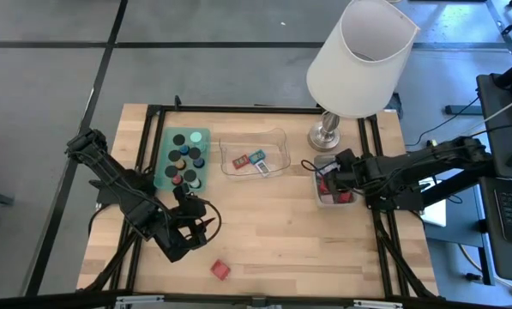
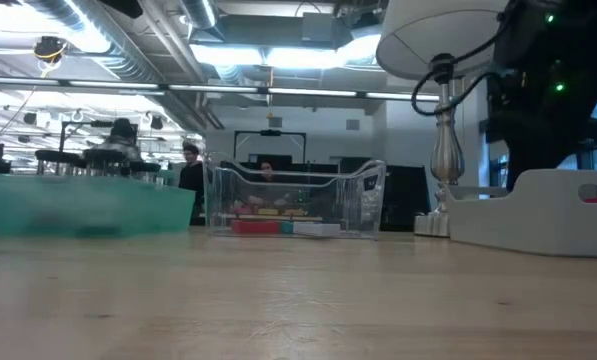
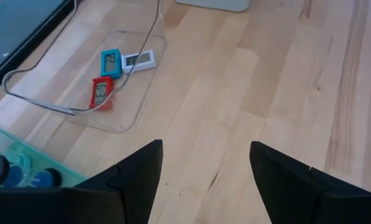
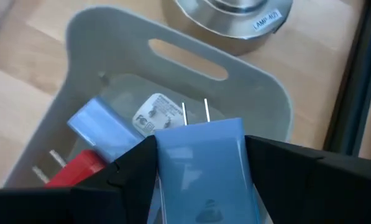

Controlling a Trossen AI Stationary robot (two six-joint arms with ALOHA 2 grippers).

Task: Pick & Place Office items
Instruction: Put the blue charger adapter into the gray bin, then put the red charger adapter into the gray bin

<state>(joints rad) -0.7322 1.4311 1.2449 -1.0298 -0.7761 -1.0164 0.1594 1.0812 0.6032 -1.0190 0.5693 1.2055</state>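
Right gripper (image 4: 201, 155) pinching a blue plug block (image 4: 201, 168) over the grey tray (image 4: 266, 93); left gripper (image 3: 204, 168) spread above bare tabletop (image 3: 266, 81).

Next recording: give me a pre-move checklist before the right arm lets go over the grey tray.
1. Right gripper clamps blue plug block: ok.
2. Gripper above grey plastic tray: ok.
3. Free floor in tray: not ok; light blue block, red block, white block lie there.
4. Left gripper open, empty, away from tray: ok.
5. Red block on table not yet sorted: not ok.
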